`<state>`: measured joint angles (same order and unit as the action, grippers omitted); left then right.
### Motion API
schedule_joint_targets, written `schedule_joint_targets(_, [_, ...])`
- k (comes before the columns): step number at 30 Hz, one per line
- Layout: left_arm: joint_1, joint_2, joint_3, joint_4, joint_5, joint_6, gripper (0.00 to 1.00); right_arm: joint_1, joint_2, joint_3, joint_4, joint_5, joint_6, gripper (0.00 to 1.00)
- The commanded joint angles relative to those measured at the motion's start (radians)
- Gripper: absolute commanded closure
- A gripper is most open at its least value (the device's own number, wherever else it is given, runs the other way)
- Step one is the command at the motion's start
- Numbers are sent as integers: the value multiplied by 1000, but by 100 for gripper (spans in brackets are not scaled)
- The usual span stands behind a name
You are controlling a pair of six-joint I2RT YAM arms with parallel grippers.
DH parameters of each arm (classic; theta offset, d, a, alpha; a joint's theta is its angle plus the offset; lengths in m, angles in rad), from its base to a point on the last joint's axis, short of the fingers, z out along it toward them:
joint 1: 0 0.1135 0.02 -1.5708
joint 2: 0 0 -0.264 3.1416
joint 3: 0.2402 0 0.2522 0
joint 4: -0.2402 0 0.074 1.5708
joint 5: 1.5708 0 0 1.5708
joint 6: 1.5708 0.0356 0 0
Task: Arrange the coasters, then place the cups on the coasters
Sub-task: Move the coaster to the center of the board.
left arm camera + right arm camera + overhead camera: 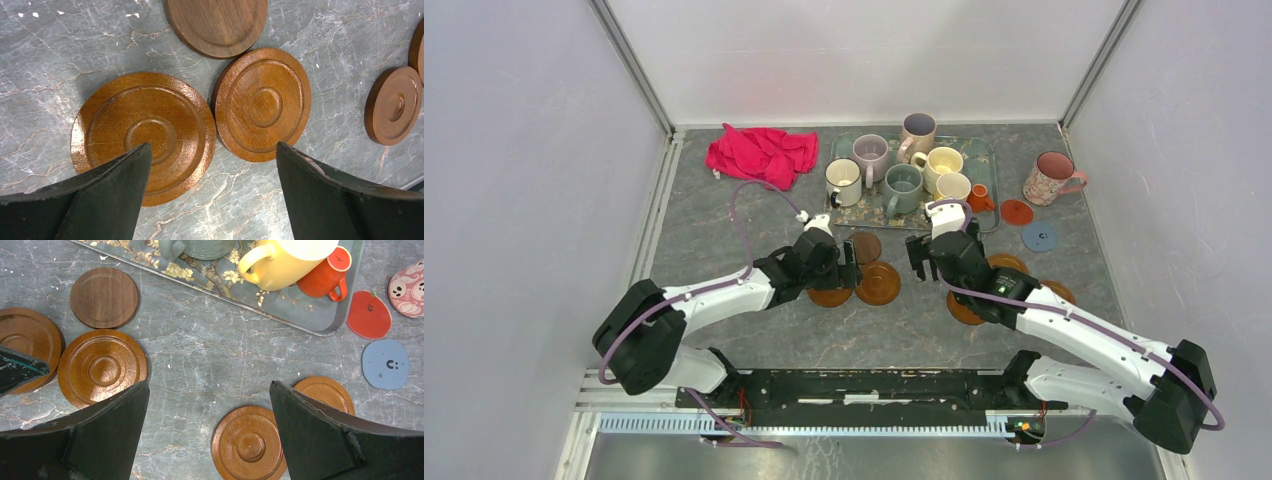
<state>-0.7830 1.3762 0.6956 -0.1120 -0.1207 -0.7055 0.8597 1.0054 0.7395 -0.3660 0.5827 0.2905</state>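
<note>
judging by the tabletop (pixel 724 230), how far along was it? – ana
barely begun, i'd say. no cup stood on a coaster. the mugs (pixel 902 188) and the tiny orange cup (pixel 980 197) sat crowded on the teal tray (pixel 300 315), and the pink floral mug (pixel 1052 178) stood alone on the tabletop, right of the tray. – ben
and the coasters? – ana
loose, in no order. under the left gripper (pixel 212 147) lay two amber coasters (pixel 145 137), touching or nearly so, with a dark brown coaster (pixel 217 25) just beyond them. more amber ones lay by the right gripper (pixel 208 385). the red coaster (pixel 1016 212) and blue coaster (pixel 1039 236) lay beside the tray's corner. – ben
did the fingers have anything? – ana
no. both pairs were spread wide and empty, hanging over the discs. – ben
what were the pieces like? – ana
the amber discs were glossy, with raised rings and a round centre boss. the dark one was matte, its grain showing. red and blue looked thin and flat, with small printed faces. the mugs looked like glazed ceramic, and the tabletop was grey, veined like marble. – ben
</note>
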Motion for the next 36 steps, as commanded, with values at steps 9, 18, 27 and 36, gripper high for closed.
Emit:
schedule_joint_targets(9, [-4, 72, -57, 139, 7, -93, 0, 5, 7, -14, 29, 26, 6, 2])
schedule_joint_targets(18, [18, 50, -80, 67, -100, -143, 0, 5, -4, -14, 17, 30, 6, 2])
schedule_joint_targets(27, [282, -37, -135, 30, -60, -89, 0, 6, -12, -16, 13, 13, 1, 2])
schedule_joint_targets(36, [579, 15, -100, 41, -30, -113, 0, 5, -4, 3, 33, -41, -47, 2])
